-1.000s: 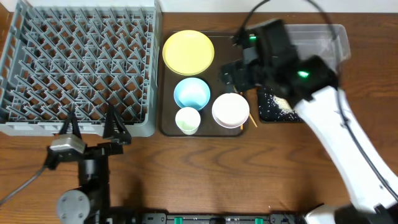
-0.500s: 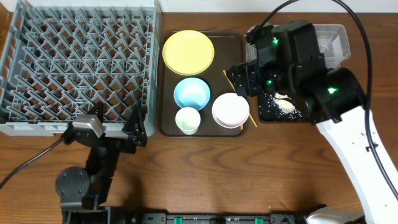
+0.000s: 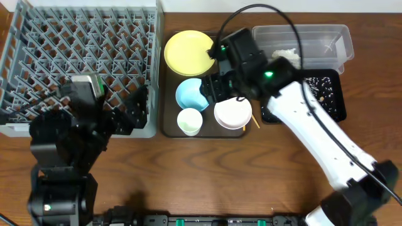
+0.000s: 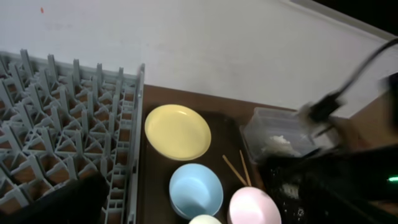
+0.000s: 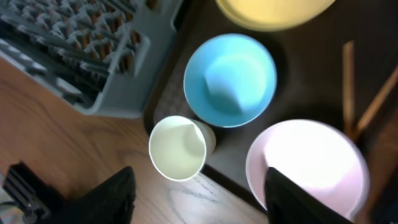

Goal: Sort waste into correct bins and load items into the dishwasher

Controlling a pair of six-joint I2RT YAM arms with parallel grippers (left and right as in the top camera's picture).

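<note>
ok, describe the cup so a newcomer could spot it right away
Find the dark brown serving tray just right of the big grey dish rack. The white cup stands in the tray's corner nearest the robot on the rack's side, in front of the light blue bowl and left of the white bowl. It is the smallest round vessel there, narrower than either bowl.

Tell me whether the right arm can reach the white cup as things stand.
Probably yes: the right pincer hangs open near the white cup, nothing covers it; the blue bowl sits close.
</note>
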